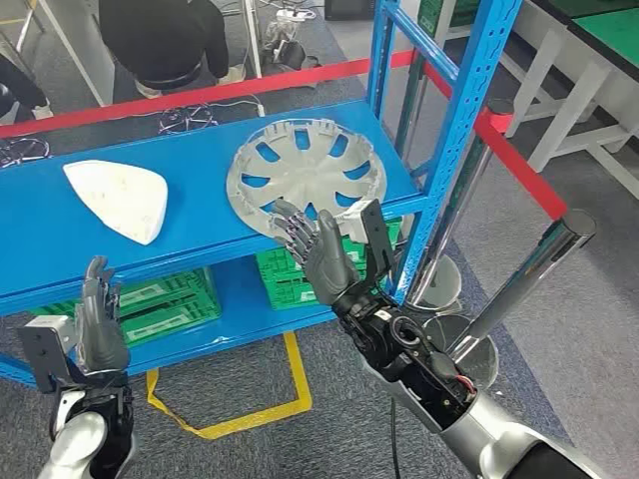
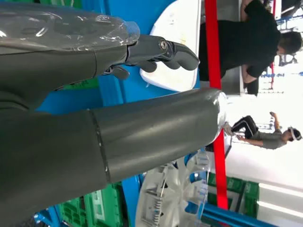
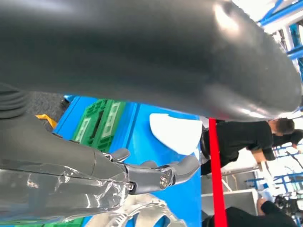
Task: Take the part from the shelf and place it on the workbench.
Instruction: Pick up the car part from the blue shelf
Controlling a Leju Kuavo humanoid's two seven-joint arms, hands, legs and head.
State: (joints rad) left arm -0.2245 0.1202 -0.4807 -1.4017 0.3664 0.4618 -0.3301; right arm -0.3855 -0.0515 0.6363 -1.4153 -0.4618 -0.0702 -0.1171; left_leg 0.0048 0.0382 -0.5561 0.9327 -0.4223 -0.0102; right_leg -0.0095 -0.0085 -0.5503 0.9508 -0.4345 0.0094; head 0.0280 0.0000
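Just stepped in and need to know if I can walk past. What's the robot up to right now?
It is standing at a blue shelf, reaching its right hand up to the near rim of a silver hubcap lying on the upper level. The fingers are spread at the rim; it has no grip yet. The left hand is raised in front of the shelf edge, holding nothing. A white triangular cover lies untouched further left. A person in black sits beyond the red barrier tape.
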